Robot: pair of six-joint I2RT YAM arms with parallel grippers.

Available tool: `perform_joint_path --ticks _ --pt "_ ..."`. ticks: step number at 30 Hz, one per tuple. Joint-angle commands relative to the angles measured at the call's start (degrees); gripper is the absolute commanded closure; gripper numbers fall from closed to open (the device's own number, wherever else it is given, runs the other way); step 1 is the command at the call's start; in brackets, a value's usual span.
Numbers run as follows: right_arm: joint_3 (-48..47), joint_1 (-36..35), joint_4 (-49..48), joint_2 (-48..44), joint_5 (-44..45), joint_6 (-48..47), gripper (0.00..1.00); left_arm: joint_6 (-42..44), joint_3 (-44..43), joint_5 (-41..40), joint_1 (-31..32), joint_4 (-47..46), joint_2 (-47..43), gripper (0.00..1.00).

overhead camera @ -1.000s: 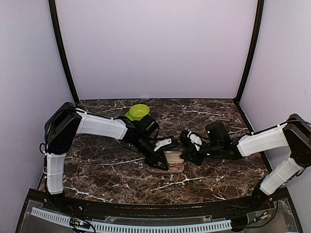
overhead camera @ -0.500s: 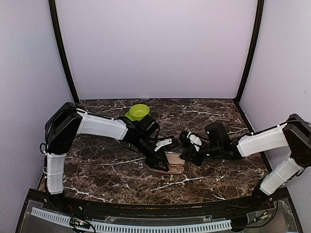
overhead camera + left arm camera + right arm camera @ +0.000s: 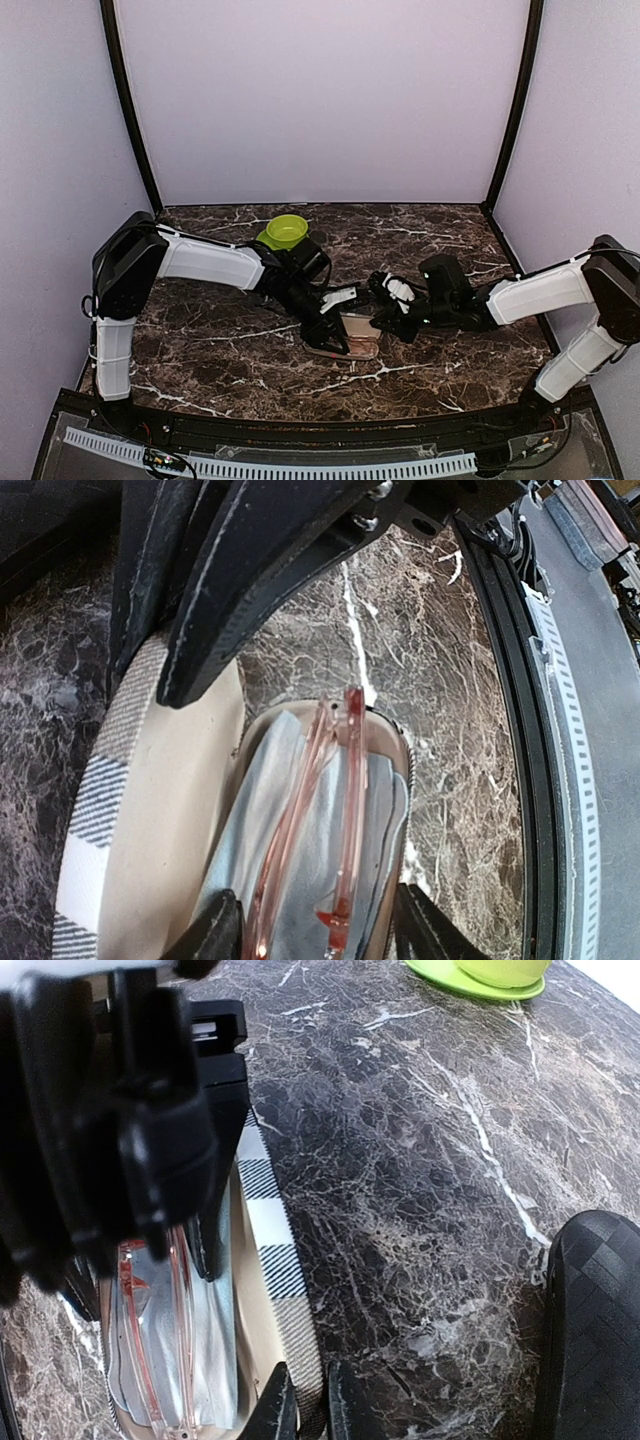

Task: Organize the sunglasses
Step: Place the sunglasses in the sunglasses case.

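Spreading wider over the last second, the left hand (image 3: pixel 320 930) has released the folded pink translucent sunglasses (image 3: pixel 335 810), which now lie on the grey lining inside the open beige case with black-and-white striped trim (image 3: pixel 150 810), so this pair looks stowed. The right hand (image 3: pixel 305 1405) pinches that case's edge. Visible: one pair of sunglasses, one striped case, one black bumpy oblong case (image 3: pixel 595 1320) beside it, and one lime-green bowl (image 3: pixel 286 231) beyond it.

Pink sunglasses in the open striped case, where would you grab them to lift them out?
The sunglasses lie folded lengthwise in the striped case, whose walls block the sides, so probably pinch across the frame's middle from straight above.
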State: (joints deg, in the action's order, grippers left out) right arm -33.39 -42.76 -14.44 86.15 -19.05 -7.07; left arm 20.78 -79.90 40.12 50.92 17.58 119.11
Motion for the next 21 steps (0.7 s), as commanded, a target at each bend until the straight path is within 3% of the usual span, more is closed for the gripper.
perform_joint_path --ticks 1,21 --pt "0.4 -1.6 -2.2 -0.2 -0.4 -1.1 0.9 0.0 -0.8 -3.3 0.2 -0.8 -2.8 0.46" --pt "0.6 -2.5 -2.4 -0.8 1.1 -1.5 0.92 0.0 2.6 -8.9 1.7 -4.3 -7.7 0.43"
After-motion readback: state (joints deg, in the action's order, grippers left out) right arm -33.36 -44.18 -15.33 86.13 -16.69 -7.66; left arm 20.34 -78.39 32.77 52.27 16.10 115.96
